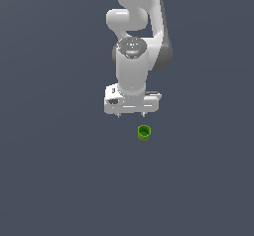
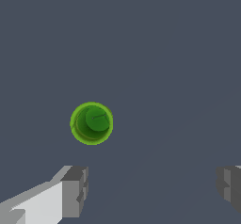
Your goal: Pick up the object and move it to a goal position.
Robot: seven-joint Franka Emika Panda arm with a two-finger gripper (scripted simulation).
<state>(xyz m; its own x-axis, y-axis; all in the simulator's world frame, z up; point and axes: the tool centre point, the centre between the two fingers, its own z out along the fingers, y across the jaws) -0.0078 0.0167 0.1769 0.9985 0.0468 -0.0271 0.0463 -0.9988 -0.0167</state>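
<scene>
The object is a small bright green cup point(image 1: 144, 132) standing upright on the dark grey floor, its hollow top facing up. In the wrist view the cup point(image 2: 92, 123) shows from above as a green ring with a darker inside. My white gripper point(image 1: 131, 114) hangs above the floor, a little toward the exterior view's left of the cup and apart from it. Its two grey fingers point(image 2: 75, 190) stand wide apart with nothing between them, so the gripper point(image 2: 153, 188) is open. The cup lies outside the gap between the fingers.
The white arm point(image 1: 136, 41) rises behind the gripper toward the top of the exterior view. A plain dark grey floor point(image 1: 59, 180) fills everything else.
</scene>
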